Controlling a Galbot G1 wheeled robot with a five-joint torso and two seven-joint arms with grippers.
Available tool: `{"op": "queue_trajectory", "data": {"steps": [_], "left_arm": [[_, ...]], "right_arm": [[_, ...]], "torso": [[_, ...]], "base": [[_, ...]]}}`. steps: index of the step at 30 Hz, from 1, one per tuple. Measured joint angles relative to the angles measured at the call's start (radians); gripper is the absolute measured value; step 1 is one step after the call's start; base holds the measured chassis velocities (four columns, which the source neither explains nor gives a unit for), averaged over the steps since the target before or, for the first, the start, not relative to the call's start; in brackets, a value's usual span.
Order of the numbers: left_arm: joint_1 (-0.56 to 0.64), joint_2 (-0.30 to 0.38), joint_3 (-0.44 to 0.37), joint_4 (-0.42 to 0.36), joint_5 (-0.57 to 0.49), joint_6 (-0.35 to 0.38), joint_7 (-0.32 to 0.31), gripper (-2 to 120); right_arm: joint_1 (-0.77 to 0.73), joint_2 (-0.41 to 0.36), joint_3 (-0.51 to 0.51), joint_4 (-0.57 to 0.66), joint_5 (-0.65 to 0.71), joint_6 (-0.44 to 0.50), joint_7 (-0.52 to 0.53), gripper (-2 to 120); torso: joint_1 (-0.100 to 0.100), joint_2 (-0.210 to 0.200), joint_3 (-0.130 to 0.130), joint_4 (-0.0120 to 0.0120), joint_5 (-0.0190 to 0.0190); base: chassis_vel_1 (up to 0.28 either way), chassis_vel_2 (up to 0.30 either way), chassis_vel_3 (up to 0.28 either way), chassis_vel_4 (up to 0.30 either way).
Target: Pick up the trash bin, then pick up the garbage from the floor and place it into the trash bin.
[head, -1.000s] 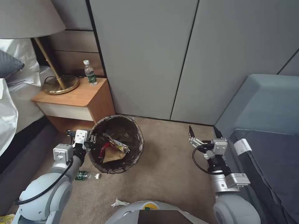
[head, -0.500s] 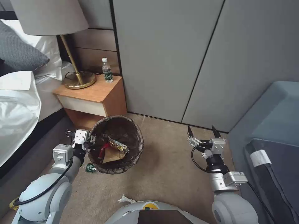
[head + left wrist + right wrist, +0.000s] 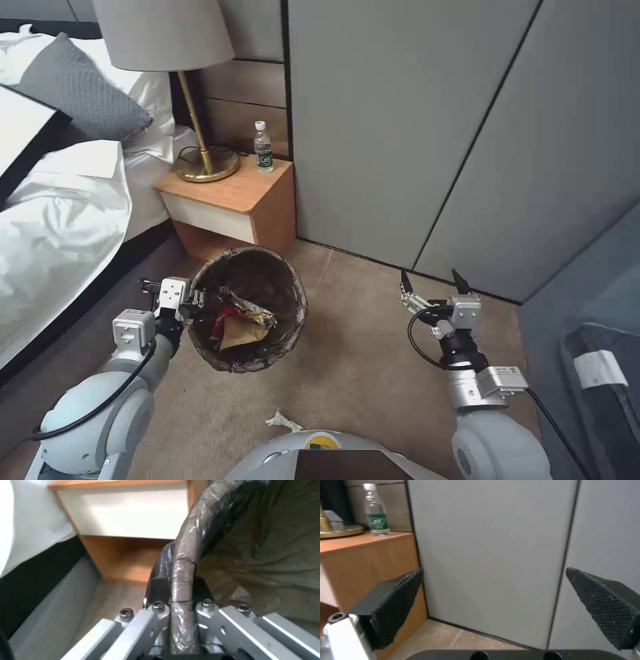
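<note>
In the head view, the trash bin (image 3: 248,309) was held up off the floor (image 3: 360,360) by the left gripper (image 3: 193,303), whose fingers were clamped on the near-left part of the bag-covered rim. Some garbage (image 3: 240,321) was seen lying inside the bin: a brown paper scrap, a shiny wrapper and something red. A white tissue (image 3: 283,421) was seen on the carpet close in front of the robot's base, well apart from the bin. The right gripper (image 3: 432,283) was held out over bare carpet to the right, its fingers spread wide and nothing between them. A nightstand (image 3: 230,200) with a lamp (image 3: 170,40) and an upright bottle (image 3: 263,147) was seen beyond the bin, beside the bed (image 3: 60,220).

In the left wrist view, the rim of the bin, wrapped in crinkled dark bag, was seen pinched between the two fingers (image 3: 158,590), with the nightstand's open shelf behind it.

In the right wrist view, the two black textured pads (image 3: 396,605) were seen far apart, with only the grey wall panels (image 3: 493,555) and the nightstand corner between them.

The bin step was judged done and the collecting of litter to be in hand. The next move was judged to call for the turn to the left to be continued with the open right gripper held up and for the bin to be kept level.
</note>
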Motion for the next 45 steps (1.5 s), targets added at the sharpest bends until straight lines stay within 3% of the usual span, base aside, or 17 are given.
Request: {"op": "queue_trajectory", "data": {"steps": [45], "left_arm": [[0.016,-0.016,0.016,0.0,0.022,-0.003,-0.002,3]], "right_arm": [[0.024,-0.012,-0.015,-0.019,0.008,-0.008,0.006,100]], "torso": [[0.0,0.0,0.0,0.0,0.0]], "base": [[0.073,0.071,0.076,0.07]]}}
